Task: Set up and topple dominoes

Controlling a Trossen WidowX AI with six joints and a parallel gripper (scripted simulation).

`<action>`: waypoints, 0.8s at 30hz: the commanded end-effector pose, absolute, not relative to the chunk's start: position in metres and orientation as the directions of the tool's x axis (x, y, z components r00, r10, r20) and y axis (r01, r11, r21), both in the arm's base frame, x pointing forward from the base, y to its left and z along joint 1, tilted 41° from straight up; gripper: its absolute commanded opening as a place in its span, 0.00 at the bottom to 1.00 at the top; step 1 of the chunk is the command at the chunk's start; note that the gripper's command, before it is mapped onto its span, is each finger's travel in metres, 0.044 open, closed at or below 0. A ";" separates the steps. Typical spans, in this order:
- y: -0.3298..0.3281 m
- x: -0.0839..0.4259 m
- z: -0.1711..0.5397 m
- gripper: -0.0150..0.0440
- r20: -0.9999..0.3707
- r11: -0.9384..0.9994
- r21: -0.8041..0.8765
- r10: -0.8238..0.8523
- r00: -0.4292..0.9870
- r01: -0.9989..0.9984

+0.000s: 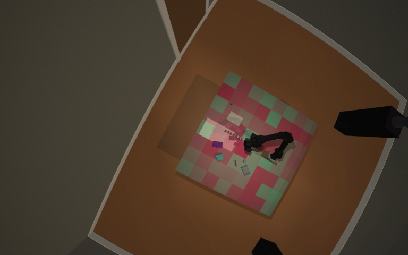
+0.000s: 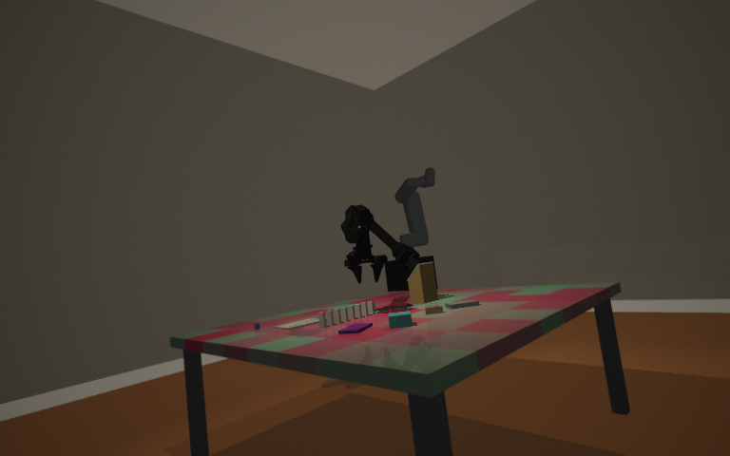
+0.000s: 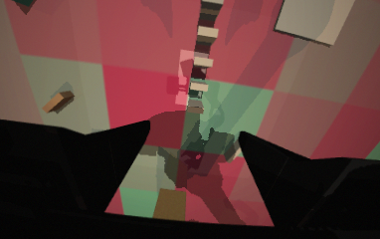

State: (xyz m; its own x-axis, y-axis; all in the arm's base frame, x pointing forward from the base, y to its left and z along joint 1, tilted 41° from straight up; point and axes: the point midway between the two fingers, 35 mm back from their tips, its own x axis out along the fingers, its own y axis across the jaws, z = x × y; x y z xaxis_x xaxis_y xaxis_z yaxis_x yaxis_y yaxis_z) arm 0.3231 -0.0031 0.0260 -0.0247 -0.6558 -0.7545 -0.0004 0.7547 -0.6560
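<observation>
A row of several pale dominoes (image 1: 226, 130) (image 2: 322, 319) (image 3: 208, 33) stands upright on the patterned table. The near-end domino (image 3: 195, 110) stands upright in line with the others, apart from its neighbour. My gripper (image 2: 368, 281) (image 3: 195, 129) is open wide and empty, above the table just beyond that end of the row. In the top view the arm hides the table below the gripper. A small pale piece (image 3: 235, 148) shows beside the right fingertip in the wrist view, partly hidden; I cannot tell what it is.
A pale flat slab (image 1: 235, 118) (image 2: 297, 323) (image 3: 316, 20) and a purple slab (image 1: 217, 144) (image 2: 355, 327) flank the row. A teal block (image 1: 219, 156) (image 2: 399, 320), orange-brown block (image 1: 235, 163) (image 2: 433, 309) (image 3: 58, 102), grey box (image 1: 245, 170) and tall ochre box (image 2: 425, 283) (image 3: 170, 204) stand around.
</observation>
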 end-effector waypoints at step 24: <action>-0.112 0.237 0.072 1.00 -0.750 0.680 -0.610 -0.661 -0.018 0.407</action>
State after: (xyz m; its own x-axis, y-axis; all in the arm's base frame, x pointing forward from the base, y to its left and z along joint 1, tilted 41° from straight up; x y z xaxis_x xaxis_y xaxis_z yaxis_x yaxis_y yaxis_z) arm 0.2465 -0.1044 0.0723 -0.0266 -0.6519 -0.7578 0.3799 0.6946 -0.6109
